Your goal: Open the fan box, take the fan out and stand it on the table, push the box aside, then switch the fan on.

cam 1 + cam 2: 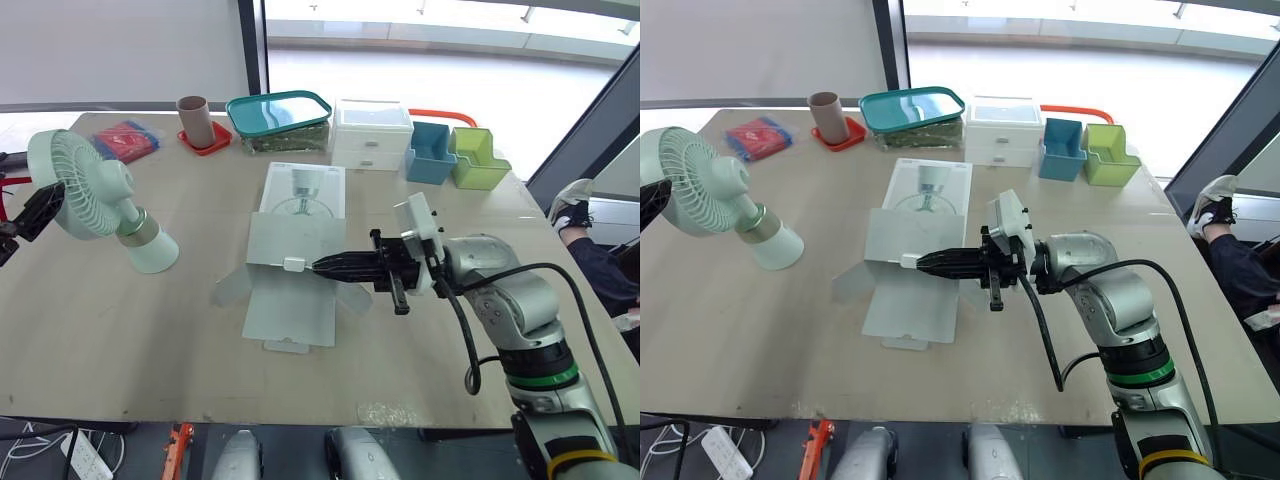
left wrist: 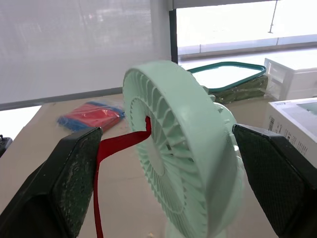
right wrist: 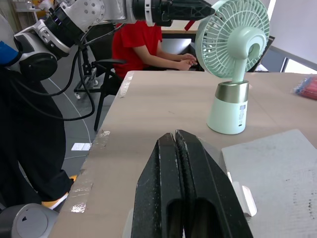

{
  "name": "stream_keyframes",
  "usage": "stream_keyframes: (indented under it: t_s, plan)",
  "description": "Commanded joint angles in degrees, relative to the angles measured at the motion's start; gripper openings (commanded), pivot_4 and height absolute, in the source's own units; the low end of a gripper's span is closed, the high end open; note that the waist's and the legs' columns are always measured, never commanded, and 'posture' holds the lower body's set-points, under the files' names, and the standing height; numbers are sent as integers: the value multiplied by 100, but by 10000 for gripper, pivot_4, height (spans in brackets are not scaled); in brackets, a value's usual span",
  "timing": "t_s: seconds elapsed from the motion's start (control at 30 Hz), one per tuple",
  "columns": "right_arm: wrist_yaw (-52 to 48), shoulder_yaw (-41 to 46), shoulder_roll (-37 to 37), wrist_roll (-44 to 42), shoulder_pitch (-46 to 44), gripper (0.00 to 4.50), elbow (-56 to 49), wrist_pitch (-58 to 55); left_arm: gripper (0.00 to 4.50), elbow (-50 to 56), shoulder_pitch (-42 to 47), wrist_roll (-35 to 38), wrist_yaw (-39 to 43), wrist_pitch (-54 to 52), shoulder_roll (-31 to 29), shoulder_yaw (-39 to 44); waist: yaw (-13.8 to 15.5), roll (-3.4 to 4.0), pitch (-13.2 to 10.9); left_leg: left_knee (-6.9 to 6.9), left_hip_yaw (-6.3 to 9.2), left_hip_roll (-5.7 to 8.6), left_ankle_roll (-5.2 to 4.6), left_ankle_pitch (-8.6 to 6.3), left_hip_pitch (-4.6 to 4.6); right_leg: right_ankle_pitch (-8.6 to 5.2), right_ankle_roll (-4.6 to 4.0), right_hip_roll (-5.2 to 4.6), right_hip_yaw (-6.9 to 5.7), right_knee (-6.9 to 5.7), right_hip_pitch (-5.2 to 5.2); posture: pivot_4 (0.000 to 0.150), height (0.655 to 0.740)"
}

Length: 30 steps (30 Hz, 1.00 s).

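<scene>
The right gripper (image 1: 318,265), fingers pressed together, touches the tab of the open fan box (image 1: 290,240), which lies at its 9 o'clock. Farther off at 10 o'clock, the fan (image 1: 95,195) stands on the table (image 1: 120,330), its head between the spread fingers of the left gripper (image 2: 166,134).

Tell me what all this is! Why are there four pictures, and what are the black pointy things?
It is a robot with two arms. Each arm ends in a black two-fingered tool for grabbing. Two pictures come from cameras in its head, looking down at the table. The other two come from a camera on each wrist. The left tool is open, right by the green fan, which stands on the table. The right tool is shut, its tip at a flap of the open fan box. At the back sit a teal-lidded tub, white drawers and a blue bin.
</scene>
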<state>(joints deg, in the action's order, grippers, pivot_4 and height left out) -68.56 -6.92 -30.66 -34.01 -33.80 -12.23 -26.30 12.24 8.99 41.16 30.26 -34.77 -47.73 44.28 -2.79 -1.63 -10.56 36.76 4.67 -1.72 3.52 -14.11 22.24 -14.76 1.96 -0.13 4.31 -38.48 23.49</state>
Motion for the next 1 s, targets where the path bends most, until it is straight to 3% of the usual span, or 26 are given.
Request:
stream_keyframes:
  t_s: [0.03,1.0]
  plan:
    - [-12,23,-20,-21,3,0,-234,70,44667,-20,170,-52,-14,133,-141,13,1,0,0,0,0,-1,0,0,0,0,0,1,0,0,0,1500,7400]
    - [42,40,18,32,36,0,-257,98,44667,224,1406,461,-301,-109,-259,-219,4,-1,1,3,6,4,2,1,4,0,1,-3,-4,-2,-1,1500,7400]
